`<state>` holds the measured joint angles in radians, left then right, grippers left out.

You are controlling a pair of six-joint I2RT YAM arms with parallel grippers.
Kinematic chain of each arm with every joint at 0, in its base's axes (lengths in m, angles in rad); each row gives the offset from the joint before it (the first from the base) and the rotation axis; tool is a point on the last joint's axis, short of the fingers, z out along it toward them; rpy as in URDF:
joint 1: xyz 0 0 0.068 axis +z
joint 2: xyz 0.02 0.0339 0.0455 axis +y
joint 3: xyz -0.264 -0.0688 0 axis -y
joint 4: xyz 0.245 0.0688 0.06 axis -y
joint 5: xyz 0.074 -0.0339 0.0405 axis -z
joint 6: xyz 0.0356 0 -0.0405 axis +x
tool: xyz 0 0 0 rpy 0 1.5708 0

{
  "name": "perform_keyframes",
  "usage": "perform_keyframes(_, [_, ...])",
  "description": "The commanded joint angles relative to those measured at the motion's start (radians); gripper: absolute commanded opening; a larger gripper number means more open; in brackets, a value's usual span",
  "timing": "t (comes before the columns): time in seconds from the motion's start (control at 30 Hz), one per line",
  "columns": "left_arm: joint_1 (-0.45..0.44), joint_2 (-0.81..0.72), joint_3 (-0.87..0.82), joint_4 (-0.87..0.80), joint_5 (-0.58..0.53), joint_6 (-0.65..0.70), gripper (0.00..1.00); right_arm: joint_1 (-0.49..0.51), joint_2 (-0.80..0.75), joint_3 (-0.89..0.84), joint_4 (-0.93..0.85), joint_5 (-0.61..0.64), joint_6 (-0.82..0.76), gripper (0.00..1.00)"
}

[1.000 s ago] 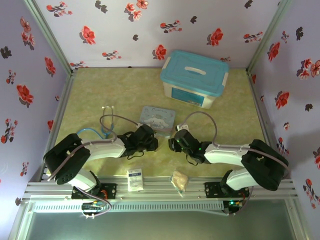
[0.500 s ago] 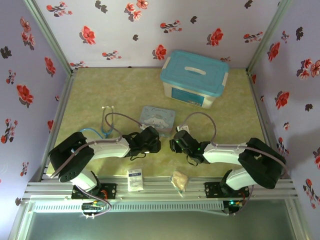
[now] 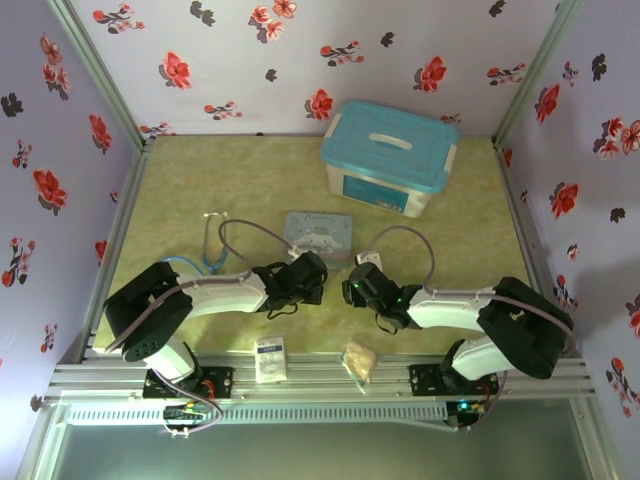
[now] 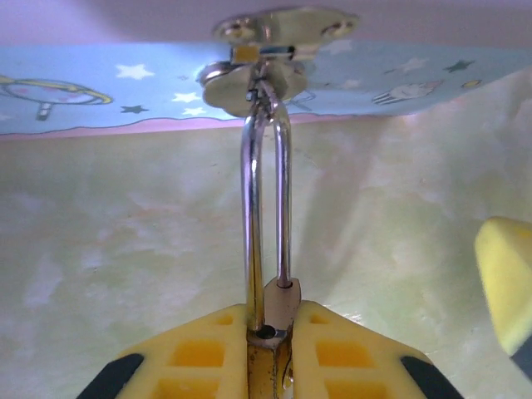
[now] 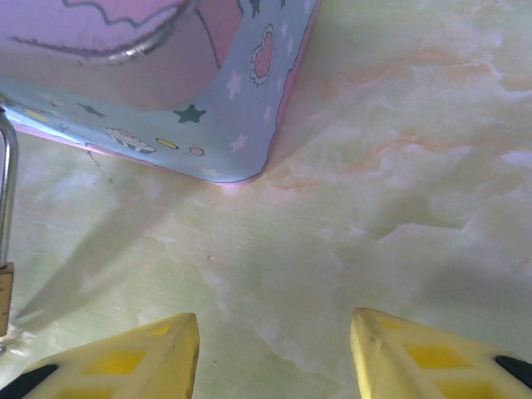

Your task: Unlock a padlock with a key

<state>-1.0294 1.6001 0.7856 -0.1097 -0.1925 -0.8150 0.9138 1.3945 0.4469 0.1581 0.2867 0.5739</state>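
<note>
My left gripper (image 4: 273, 320) is shut on the brass body of the padlock (image 4: 278, 303). Its silvery shackle (image 4: 266, 191) points away towards the pale-blue cartoon tin (image 4: 100, 91). One leg of the shackle stands beside a dark hole in the body. Small pale metal pieces (image 4: 249, 83) sit at the loop's far end; I cannot tell if they are the key. My right gripper (image 5: 274, 332) is open over bare table, with the padlock (image 5: 5, 291) just off its left finger. In the top view, the left gripper (image 3: 318, 281) and the right gripper (image 3: 350, 290) face each other closely below the tin (image 3: 318, 232).
A blue-lidded white box (image 3: 388, 155) stands at the back right. A blue-tubed stethoscope (image 3: 213, 250) lies left of the tin. A white packet (image 3: 270, 358) and a tan lumpy packet (image 3: 360, 360) lie on the near rail. A yellow finger (image 4: 507, 283) of the right gripper shows in the left wrist view.
My left gripper has moved right, towards the right gripper and along the tin's near edge. The right gripper has barely shifted.
</note>
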Motion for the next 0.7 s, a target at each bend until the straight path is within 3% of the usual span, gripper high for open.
perform_keyframes(0.0, [-0.004, 0.002, 0.022, -0.157, -0.062, 0.034, 0.15, -0.007, -0.014, -0.016, 0.006, 0.031, 0.017, 0.51])
perform_keyframes(0.2, [-0.004, 0.014, 0.062, -0.240, -0.076, 0.057, 0.15, -0.007, -0.009, -0.011, 0.006, 0.031, 0.017, 0.51])
perform_keyframes(0.37, [-0.013, 0.068, 0.151, -0.405, -0.144, 0.094, 0.14, -0.008, -0.008, -0.012, 0.007, 0.030, 0.015, 0.51])
perform_keyframes(0.67, [-0.030, 0.150, 0.230, -0.487, -0.184, 0.119, 0.16, -0.007, 0.004, -0.016, 0.012, 0.028, 0.019, 0.51])
